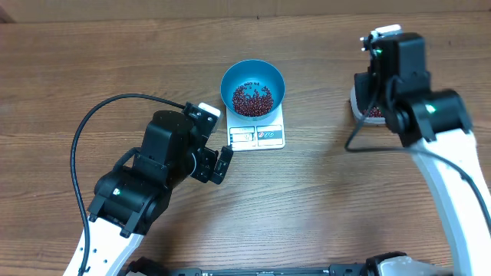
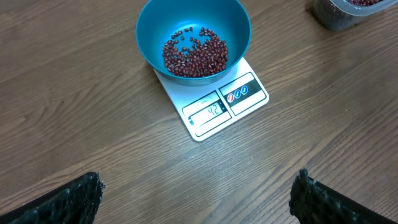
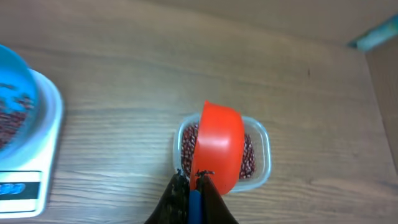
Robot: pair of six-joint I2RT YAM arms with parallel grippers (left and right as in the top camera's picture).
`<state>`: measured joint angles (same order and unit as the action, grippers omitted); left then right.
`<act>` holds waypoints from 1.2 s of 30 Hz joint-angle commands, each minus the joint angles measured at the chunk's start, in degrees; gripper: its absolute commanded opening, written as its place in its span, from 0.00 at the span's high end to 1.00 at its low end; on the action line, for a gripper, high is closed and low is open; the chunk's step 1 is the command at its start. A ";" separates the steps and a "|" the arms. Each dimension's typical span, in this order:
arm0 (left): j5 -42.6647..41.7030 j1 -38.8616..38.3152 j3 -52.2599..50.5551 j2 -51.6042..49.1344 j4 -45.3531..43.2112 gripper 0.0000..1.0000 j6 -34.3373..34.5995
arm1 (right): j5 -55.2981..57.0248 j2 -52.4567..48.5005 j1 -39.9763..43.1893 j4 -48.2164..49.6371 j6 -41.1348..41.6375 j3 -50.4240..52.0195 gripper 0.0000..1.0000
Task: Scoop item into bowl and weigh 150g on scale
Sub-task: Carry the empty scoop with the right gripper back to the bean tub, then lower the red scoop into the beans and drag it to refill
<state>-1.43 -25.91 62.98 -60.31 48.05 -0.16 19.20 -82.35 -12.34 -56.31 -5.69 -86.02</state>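
Left claw [image 2: 198,180] spread; scale [image 2: 227,102] points display-end toward it.

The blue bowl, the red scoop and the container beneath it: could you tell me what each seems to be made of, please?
Bowl: probably plastic, smooth and evenly coloured with a soft sheen.
Scoop: likely glossy plastic, bright orange-red with a highlight along its back.
Container: clear plastic by the look, since the beans show through its wall.

A wooden table [image 1: 322,207] with brown, streaked grain is seen filling nearly every view, evenly lit with only soft shadows cast on it, while a paler tan strip [image 1: 153,6] is shown along its far edge in the overhead view.
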 commanded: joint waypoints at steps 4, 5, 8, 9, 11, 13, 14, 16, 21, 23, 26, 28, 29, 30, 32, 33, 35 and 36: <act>0.37 -0.37 -0.20 0.33 -0.04 0.00 0.35 | 5.64 -5.20 3.78 0.96 4.96 -1.09 0.96; 0.37 -0.37 -0.20 0.33 -0.04 0.01 0.35 | 5.64 -5.90 4.72 1.07 5.35 -1.09 0.96; 0.37 -0.37 -0.20 0.33 -0.04 0.00 0.35 | 4.92 -8.09 7.74 0.87 5.73 -1.05 0.96; 0.37 -0.37 -0.20 0.33 -0.04 0.01 0.35 | 4.02 -8.55 8.59 0.85 5.70 -1.05 0.96; 0.37 -0.37 -0.20 0.33 -0.04 0.00 0.35 | 1.66 -9.44 10.27 0.87 5.70 -1.05 0.96; 0.37 -0.37 -0.20 0.33 -0.04 0.01 0.35 | -0.28 -10.27 11.76 0.87 5.68 -1.05 0.96; 0.37 -0.37 -0.20 0.33 -0.04 0.01 0.35 | -0.63 -10.75 12.24 0.87 5.68 -1.05 0.96; 0.37 -0.37 -0.20 0.33 -0.07 0.00 0.35 | -1.38 -11.87 13.20 0.90 5.64 -1.01 0.96; 0.37 -0.37 -0.20 0.33 -0.04 0.00 0.35 | -1.84 -15.28 13.81 0.85 5.66 -0.94 0.96; 0.37 -0.37 -0.20 0.33 -0.04 0.01 0.35 | -2.67 -16.52 13.81 0.87 5.66 -0.94 0.96; 0.37 -0.37 -0.20 0.33 -0.04 0.01 0.35 | -3.06 -17.90 13.81 1.05 5.64 -0.94 0.96; 0.37 -0.37 -0.20 0.33 -0.04 0.00 0.35 | -3.02 -18.80 13.81 1.14 5.49 -0.94 0.96; 0.37 -0.37 -0.20 0.33 -0.04 0.00 0.35 | -2.99 -19.39 13.81 1.18 5.46 -0.94 0.96; 0.37 -0.37 -0.20 0.33 -0.04 0.01 0.35 | -3.02 -19.80 13.90 1.18 5.46 -0.92 0.96; 0.37 -0.37 -0.20 0.33 -0.04 0.00 0.35 | -3.04 -20.57 14.14 1.36 5.49 -0.79 0.96; 0.37 -0.37 -0.20 0.33 -0.04 0.00 0.35 | -3.04 -20.74 14.27 1.64 5.49 -0.55 0.96; 0.37 -0.37 -0.20 0.33 -0.04 0.01 0.35 | -3.26 -20.81 14.69 2.32 5.46 -0.20 0.96; 0.37 -0.37 -0.20 0.33 -0.04 0.01 0.35 | -3.50 -20.81 14.82 2.51 5.46 -0.20 0.96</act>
<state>-1.43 -25.91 62.98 -60.31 48.07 -0.16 16.27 -103.15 1.61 -54.68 -0.60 -86.02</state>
